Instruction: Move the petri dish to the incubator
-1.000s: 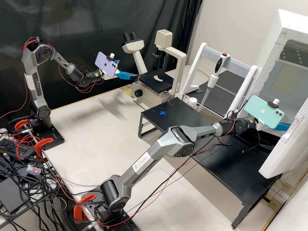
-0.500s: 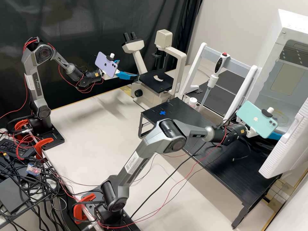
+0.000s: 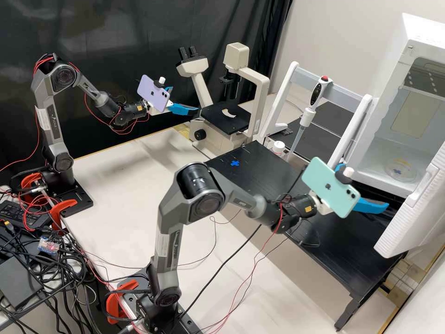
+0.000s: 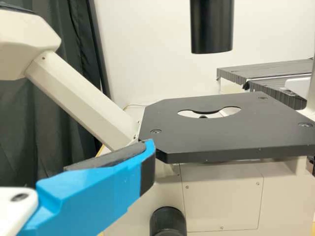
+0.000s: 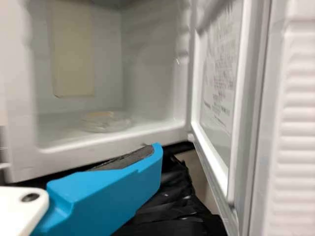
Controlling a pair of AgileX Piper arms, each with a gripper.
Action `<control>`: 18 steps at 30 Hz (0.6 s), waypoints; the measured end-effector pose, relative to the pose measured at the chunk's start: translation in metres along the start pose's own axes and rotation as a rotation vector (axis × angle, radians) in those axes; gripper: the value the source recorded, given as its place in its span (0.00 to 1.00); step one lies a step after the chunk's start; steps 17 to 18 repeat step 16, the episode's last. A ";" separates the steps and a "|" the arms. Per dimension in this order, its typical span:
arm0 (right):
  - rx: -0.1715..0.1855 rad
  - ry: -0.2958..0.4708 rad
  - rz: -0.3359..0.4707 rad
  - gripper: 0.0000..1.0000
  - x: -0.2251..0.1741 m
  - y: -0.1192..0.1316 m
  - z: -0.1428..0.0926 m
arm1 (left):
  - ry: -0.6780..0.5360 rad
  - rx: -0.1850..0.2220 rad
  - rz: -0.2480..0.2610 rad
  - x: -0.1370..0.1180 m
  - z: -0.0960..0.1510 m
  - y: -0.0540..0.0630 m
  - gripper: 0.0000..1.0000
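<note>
Okay, petri dish [image 3: 399,170] is inside the incubator [image 3: 389,83], on its floor, door [image 3: 410,211] open. Right gripper [image 3: 366,188] just outside, above the black stand [image 3: 343,236], fingers spread, clasping nothing. Pipette [image 3: 316,95] upright on the white rack [image 3: 286,86]. Farther off, left gripper [image 3: 185,99] beside the microscope [image 3: 259,83], fingers also spread, clasping nothing.

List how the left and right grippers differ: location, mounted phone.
Location: the left gripper is near the microscope stage; the right gripper is just outside the open incubator, where the petri dish sits.
Phone: the left gripper's mount carries a purple phone, the right gripper's a mint-green phone.
Shared: both have blue fingers spread apart, holding nothing.
</note>
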 end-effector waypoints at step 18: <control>0.109 0.306 -0.059 1.00 -0.122 -0.036 -0.051 | 0.000 0.000 0.000 0.000 0.000 0.000 1.00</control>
